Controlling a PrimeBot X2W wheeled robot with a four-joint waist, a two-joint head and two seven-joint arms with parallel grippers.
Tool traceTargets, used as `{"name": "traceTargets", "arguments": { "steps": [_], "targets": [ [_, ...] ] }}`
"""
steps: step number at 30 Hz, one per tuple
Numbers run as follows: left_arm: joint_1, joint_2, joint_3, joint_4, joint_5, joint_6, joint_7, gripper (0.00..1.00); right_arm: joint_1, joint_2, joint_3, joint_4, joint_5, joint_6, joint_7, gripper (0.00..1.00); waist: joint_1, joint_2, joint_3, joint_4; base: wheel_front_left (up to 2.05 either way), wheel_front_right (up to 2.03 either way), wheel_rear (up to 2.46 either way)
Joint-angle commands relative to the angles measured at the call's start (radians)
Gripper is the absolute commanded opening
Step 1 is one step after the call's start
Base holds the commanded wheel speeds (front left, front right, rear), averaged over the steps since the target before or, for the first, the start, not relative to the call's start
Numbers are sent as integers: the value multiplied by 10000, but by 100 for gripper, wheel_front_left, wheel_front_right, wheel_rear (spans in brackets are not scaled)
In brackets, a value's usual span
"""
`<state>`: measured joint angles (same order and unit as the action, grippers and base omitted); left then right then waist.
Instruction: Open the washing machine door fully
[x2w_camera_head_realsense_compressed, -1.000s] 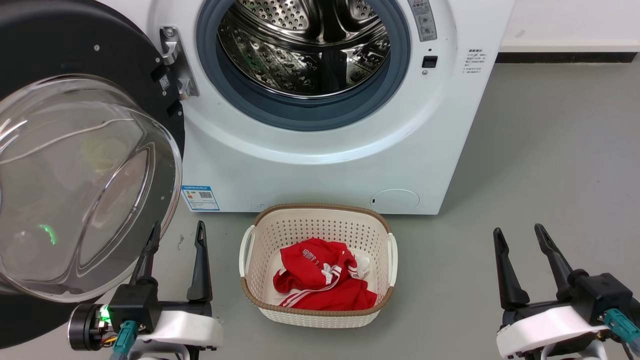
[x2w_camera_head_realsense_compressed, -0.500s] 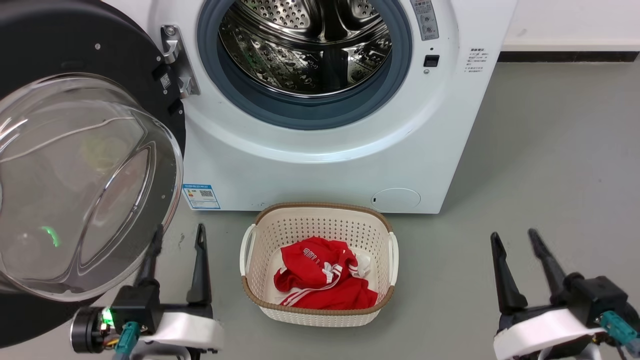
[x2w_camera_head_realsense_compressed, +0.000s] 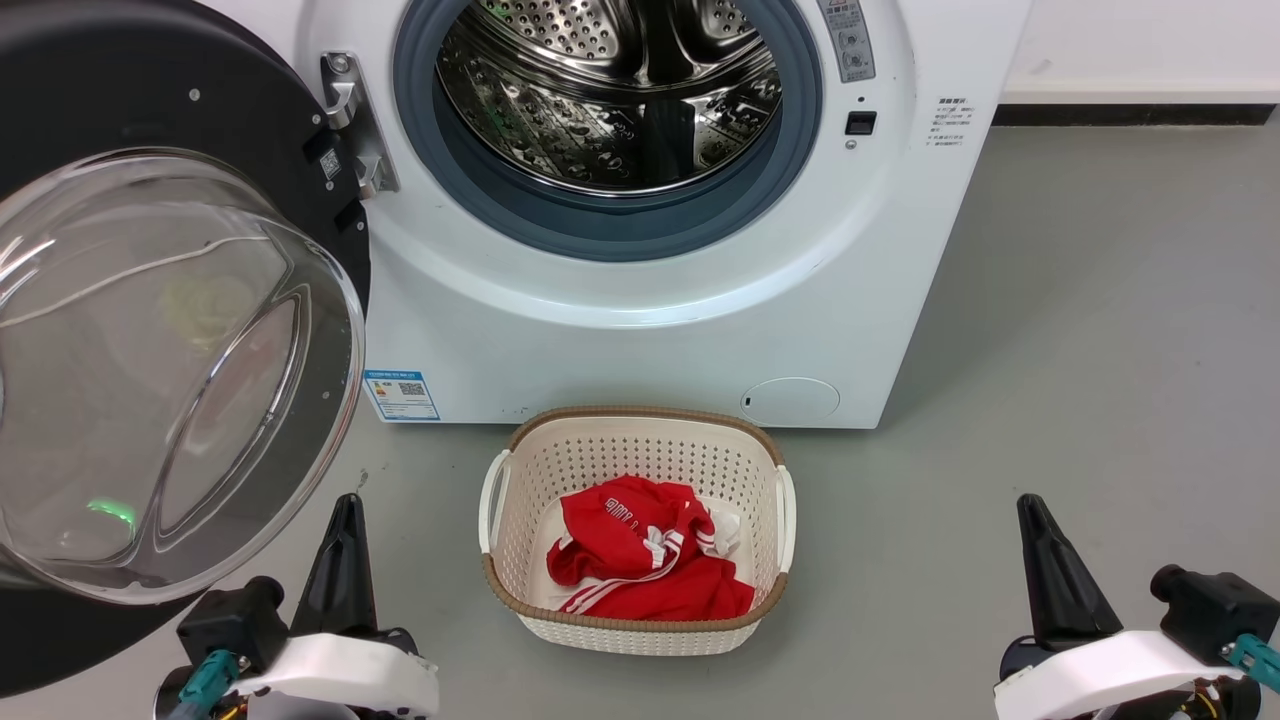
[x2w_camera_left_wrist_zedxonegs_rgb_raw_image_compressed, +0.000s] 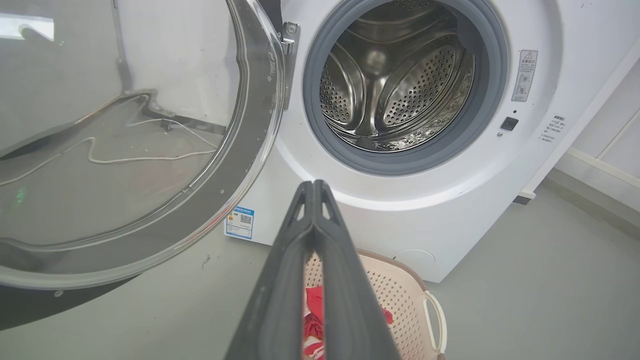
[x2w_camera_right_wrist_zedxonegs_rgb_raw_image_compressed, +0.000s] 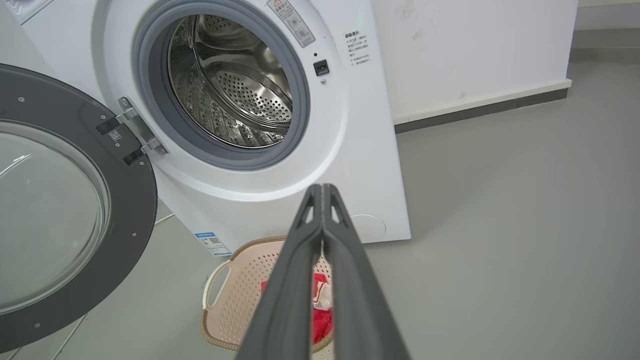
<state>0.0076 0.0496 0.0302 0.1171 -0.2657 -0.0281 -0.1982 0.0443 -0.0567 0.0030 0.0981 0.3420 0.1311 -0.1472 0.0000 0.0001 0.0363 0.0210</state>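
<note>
A white front-loading washing machine (x2w_camera_head_realsense_compressed: 640, 330) stands at 12 o'clock in the head view, its steel drum (x2w_camera_head_realsense_compressed: 620, 90) exposed inside a grey rubber ring. The washing machine door (x2w_camera_head_realsense_compressed: 150, 100) hangs at 9 o'clock, swung well away from the opening on a metal hinge (x2w_camera_head_realsense_compressed: 350, 120) at the drum's left edge. Its glossy black rim surrounds a bulging clear glass bowl (x2w_camera_head_realsense_compressed: 170, 380) that points toward the camera. The door's free edge runs out of frame on the left.

On the grey floor (x2w_camera_head_realsense_compressed: 1100, 350) at 6 o'clock, touching nothing, sits a cream perforated basket (x2w_camera_head_realsense_compressed: 640, 412) holding a red garment (x2w_camera_head_realsense_compressed: 640, 560).

The left gripper (x2w_camera_head_realsense_compressed: 346, 510) rests at 7 o'clock, just beside the bottom of the glass bowl but apart from it. The right gripper (x2w_camera_head_realsense_compressed: 1032, 512) rests at 5 o'clock, well apart from the machine. Both wrist views show the jaws clenched together, with nothing between them.

The door looks heavy and stiff, and it likely turns only around its hinge. The black rim is probably slick, and the glass bowl is probably both slippery and fragile. The best place to press or hook is likely the black rim far from the hinge, not the glass. The door appears open wide already; whether the hinge allows more travel cannot be told.
</note>
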Motion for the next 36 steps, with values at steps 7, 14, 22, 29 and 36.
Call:
{"name": "traceTargets", "arguments": {
  "steps": [7, 14, 22, 29, 36],
  "targets": [
    [-362, 13, 76, -34, -1416, -141, 283, 0, -390, -132, -28, 23, 1421, -1, 187, 0, 0, -1, -19, -12, 0, 0, 0],
    [-462, 13, 158, 105, -2823, -247, 607, 0, -532, -185, -65, 180, 2819, -1, 394, 0, 0, -1, -42, -27, 0, 0, 0],
    [-544, 14, 230, 224, -3952, -334, 871, 0, -642, -218, -106, 309, 3929, -1, 566, 0, 0, -1, -62, -40, 0, 0, 0],
    [-628, 14, 299, 338, -4993, -414, 1118, 0, -748, -240, -153, 427, 4952, -2, 733, 0, 0, -1, -83, -53, 0, 0, 0],
    [-701, 14, 360, 444, -5962, -486, 1349, 0, -833, -257, -204, 540, 5896, -2, 896, 0, 0, -1, -103, -66, 0, 0, 0]
  ]
}}
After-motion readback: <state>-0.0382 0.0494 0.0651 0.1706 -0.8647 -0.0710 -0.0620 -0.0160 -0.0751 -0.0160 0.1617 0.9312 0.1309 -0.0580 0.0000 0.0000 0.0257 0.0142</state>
